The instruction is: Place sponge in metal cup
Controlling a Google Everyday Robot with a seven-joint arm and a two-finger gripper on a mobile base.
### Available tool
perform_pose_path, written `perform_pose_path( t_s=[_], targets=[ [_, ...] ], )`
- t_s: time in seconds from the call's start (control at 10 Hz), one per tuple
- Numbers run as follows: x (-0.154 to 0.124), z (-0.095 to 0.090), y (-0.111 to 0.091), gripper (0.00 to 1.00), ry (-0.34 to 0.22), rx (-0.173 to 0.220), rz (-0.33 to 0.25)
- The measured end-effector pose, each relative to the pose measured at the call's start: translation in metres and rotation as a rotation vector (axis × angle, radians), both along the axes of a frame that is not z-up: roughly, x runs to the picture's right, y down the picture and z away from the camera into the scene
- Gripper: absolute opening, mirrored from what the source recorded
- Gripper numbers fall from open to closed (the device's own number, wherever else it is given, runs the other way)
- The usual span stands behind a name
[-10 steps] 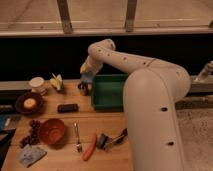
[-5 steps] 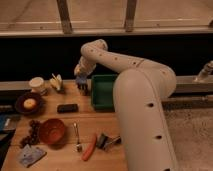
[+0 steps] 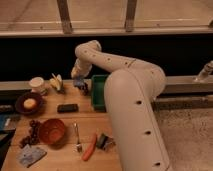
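Since the earlier frame your arm has swung left, carrying the gripper [image 3: 81, 85] away from the green bin [image 3: 98, 92]. Going left to right: white cup [image 3: 37, 84], banana [image 3: 56, 82], then the gripper, well above the table beside the bin. The bluish shape at it is part of the gripper itself; the sponge's grip, long axis and the metal cup cannot be made out.
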State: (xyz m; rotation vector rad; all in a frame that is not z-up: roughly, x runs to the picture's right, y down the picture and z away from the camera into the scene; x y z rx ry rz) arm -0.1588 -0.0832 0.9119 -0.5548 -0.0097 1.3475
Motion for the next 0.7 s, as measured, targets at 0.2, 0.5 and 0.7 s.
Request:
perform_pose_path(
  t_s=[0.2, 0.5, 0.7],
  targets=[
    [0.006, 0.007, 0.004, 0.52, 0.036, -0.017, -0.006],
    [0.008, 0.018, 0.011, 0.70, 0.061, -0.044, -0.004],
    [0.013, 0.024, 0.016, 0.70, 0.076, -0.066, 0.006]
  ],
)
